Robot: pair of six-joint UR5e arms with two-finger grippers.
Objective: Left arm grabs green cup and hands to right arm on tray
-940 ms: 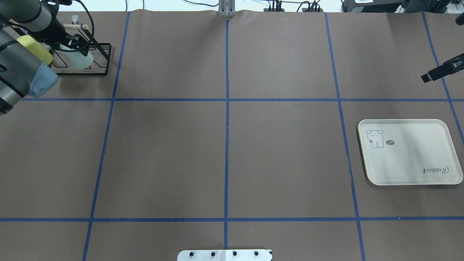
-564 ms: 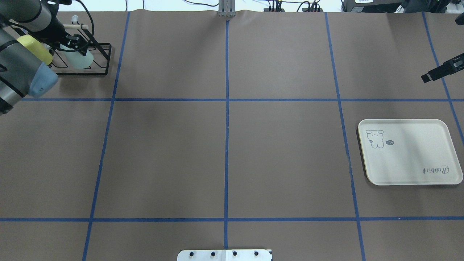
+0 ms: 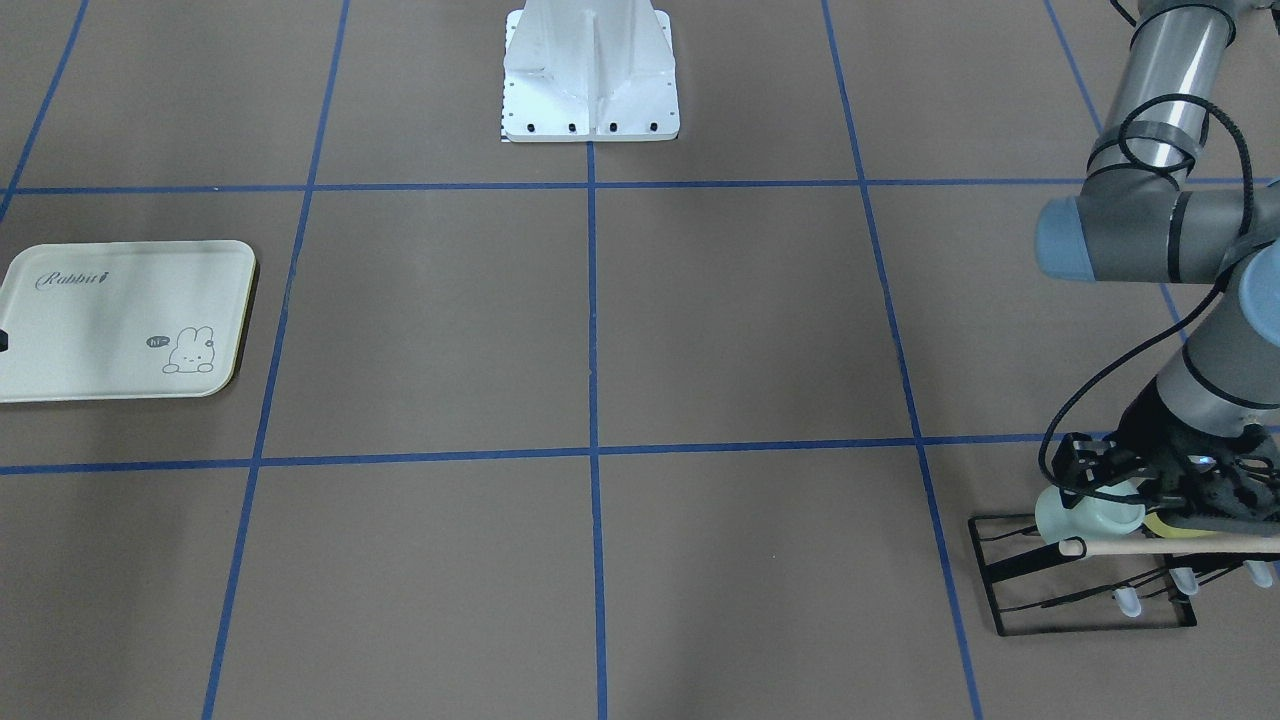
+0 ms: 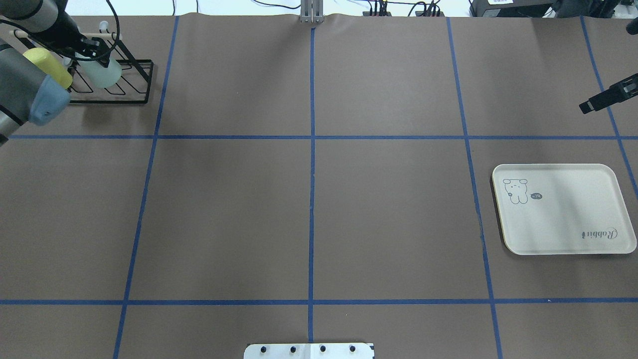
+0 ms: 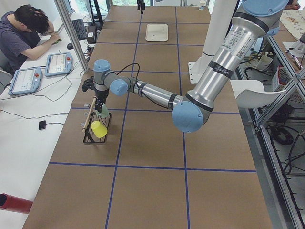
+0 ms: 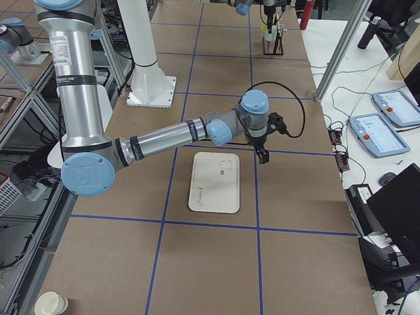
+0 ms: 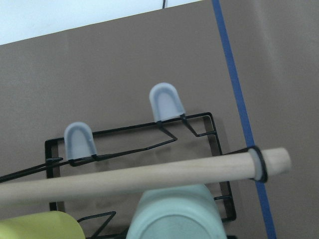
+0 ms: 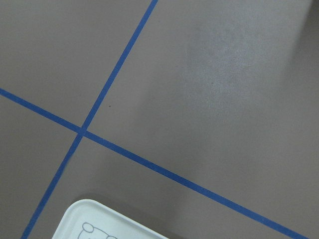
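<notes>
The pale mint-green cup (image 4: 103, 74) lies on its side at the black wire rack (image 4: 142, 82) in the far left corner. It also shows in the front view (image 3: 1085, 512) and at the bottom of the left wrist view (image 7: 174, 216). My left gripper (image 4: 92, 52) is shut on its base end. The cream tray (image 4: 563, 219) lies empty at the right, though at the left in the front view (image 3: 90, 330). My right gripper (image 4: 585, 106) hangs above the table beyond the tray; I cannot tell whether it is open or shut.
A brighter yellow-green cup (image 4: 47, 66) sits on the same rack beside the green one, partly under my left arm. A wooden dowel (image 7: 149, 174) tops the rack, with capped prongs (image 7: 167, 102). The white robot base (image 3: 590, 70) stands at the middle of the near edge. An operator sits off the far side.
My left gripper has moved toward the far edge with the green cup, shifting it along the rack. The right arm and the tray have not moved.
</notes>
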